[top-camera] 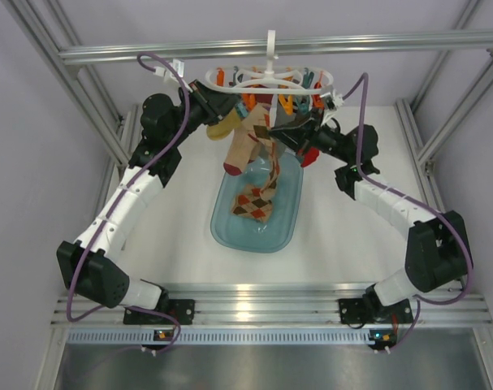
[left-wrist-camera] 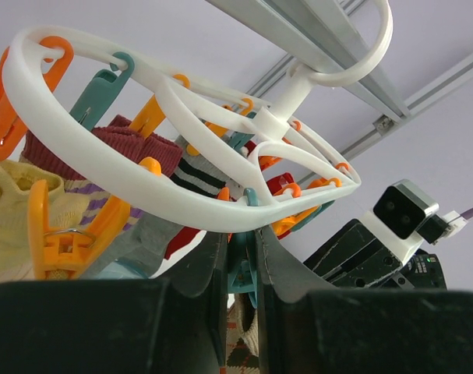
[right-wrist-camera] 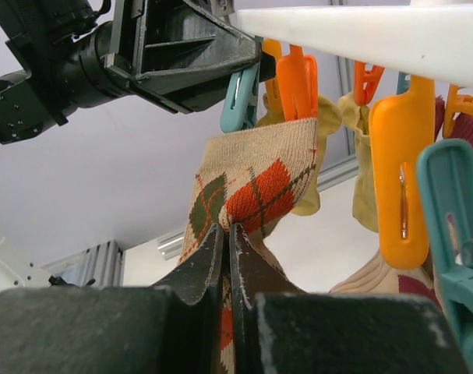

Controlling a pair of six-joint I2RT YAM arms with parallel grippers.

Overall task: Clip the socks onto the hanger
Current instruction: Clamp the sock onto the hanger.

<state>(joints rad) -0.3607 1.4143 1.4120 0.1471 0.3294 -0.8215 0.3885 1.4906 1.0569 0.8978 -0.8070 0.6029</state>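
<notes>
The white round hanger (top-camera: 283, 77) hangs by its hook from the top bar, with several socks clipped under it. My left gripper (top-camera: 236, 106) is shut on a teal clip (left-wrist-camera: 242, 271) just below the hanger's ring (left-wrist-camera: 142, 187). My right gripper (top-camera: 273, 134) is shut on an argyle sock (right-wrist-camera: 259, 187) and holds its cuff up beside the teal clip (right-wrist-camera: 238, 97) and an orange clip (right-wrist-camera: 297, 82). The sock's foot hangs down into the blue tray (top-camera: 288, 221). Yellow (left-wrist-camera: 10, 210), dark red (left-wrist-camera: 135, 144) and striped (left-wrist-camera: 197, 175) socks hang clipped.
The aluminium frame bar (top-camera: 376, 45) crosses above the hanger, with frame posts on both sides. A tan sock with a red toe (top-camera: 240, 150) hangs left of the argyle one. Both arms meet closely under the hanger's near side.
</notes>
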